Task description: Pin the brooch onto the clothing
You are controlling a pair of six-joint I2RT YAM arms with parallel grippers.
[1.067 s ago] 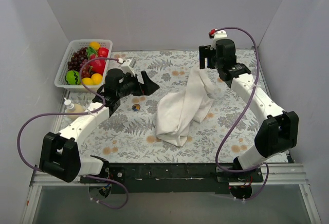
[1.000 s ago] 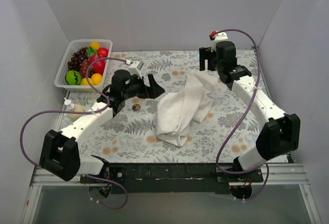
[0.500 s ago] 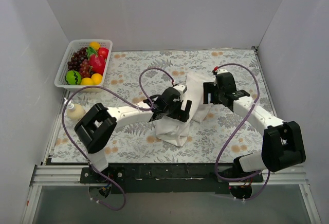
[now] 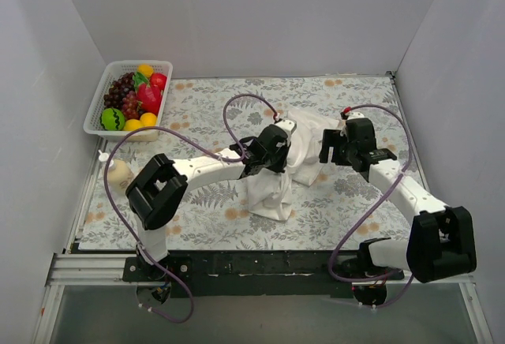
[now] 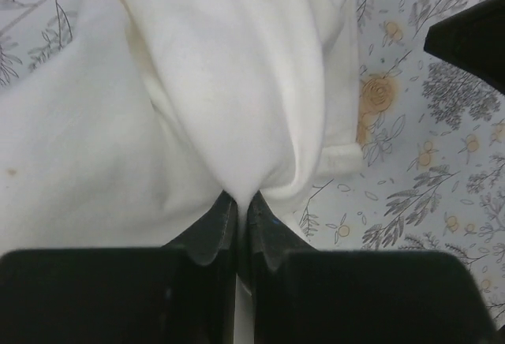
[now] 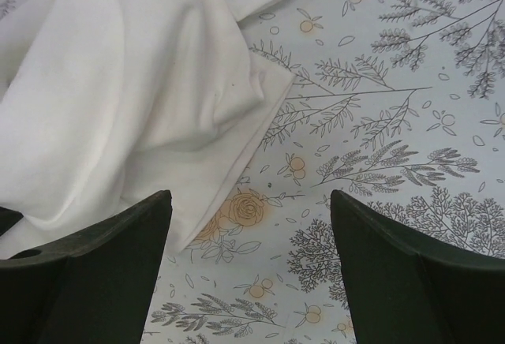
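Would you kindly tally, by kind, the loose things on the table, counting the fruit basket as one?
white T-shirt: 1
fruit basket: 1
small bottle: 1
Total: 3

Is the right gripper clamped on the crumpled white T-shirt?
No, the right gripper is open, its fingers wide apart over the floral tablecloth and an edge of the white T-shirt.

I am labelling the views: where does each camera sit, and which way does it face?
Top external: above, behind the bases, looking down on the table; left arm and right arm show.
Left wrist: on the left arm, looking down; left hand shut on the T-shirt.
Right wrist: on the right arm, looking down; open right hand.
Shared: all show the T-shirt.
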